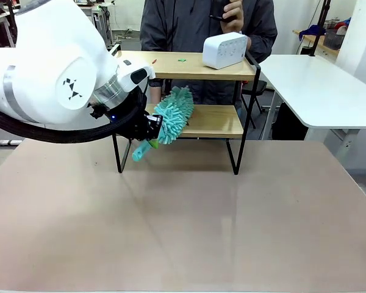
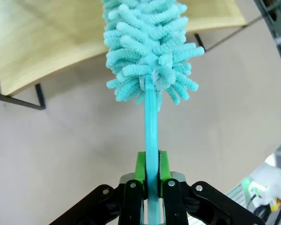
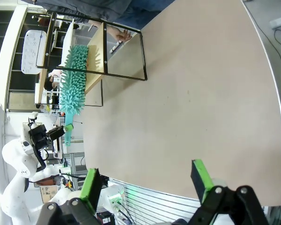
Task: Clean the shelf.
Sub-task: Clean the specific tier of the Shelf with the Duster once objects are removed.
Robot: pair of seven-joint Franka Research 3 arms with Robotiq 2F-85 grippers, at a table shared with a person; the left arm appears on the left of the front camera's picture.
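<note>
The shelf (image 1: 210,66) stands at the table's far side, a black frame with two light wooden boards. My left gripper (image 1: 150,130) is shut on the handle of a teal fluffy duster (image 1: 174,113), whose head lies at about the middle of the lower board (image 1: 216,121). In the left wrist view the green pads (image 2: 140,169) clamp the thin teal handle, and the duster head (image 2: 147,47) reaches over the lower board's edge (image 2: 47,42). My right gripper (image 3: 145,182) hangs open over the table, far from the shelf (image 3: 99,51) and duster (image 3: 74,77).
A white box-shaped device (image 1: 224,50) sits on the top board's right end, with a small green scrap (image 1: 182,60) near the middle. A person (image 1: 207,24) stands right behind the shelf. A white table (image 1: 317,85) stands to the right. The beige tabletop (image 1: 189,220) lies in front.
</note>
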